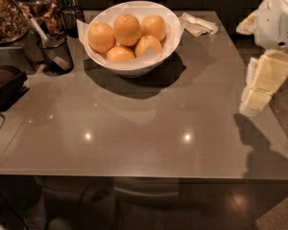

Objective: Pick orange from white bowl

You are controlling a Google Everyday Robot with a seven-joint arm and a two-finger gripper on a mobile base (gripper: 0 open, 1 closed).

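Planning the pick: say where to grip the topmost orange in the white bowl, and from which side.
Likely best: grip the topmost orange across its widest girth, coming straight down. It rides highest, upper half free, while neighbours and the white bowl rim crowd its sides. The tool hangs at the right edge of the table, apart from the bowl.

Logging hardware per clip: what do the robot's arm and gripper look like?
The arm is a bulky, rounded white shell with a small slotted vent, at top right. Below it, by the table's right edge, the gripper is pale cream, built of flat, blocky segments. No cables or markings show.
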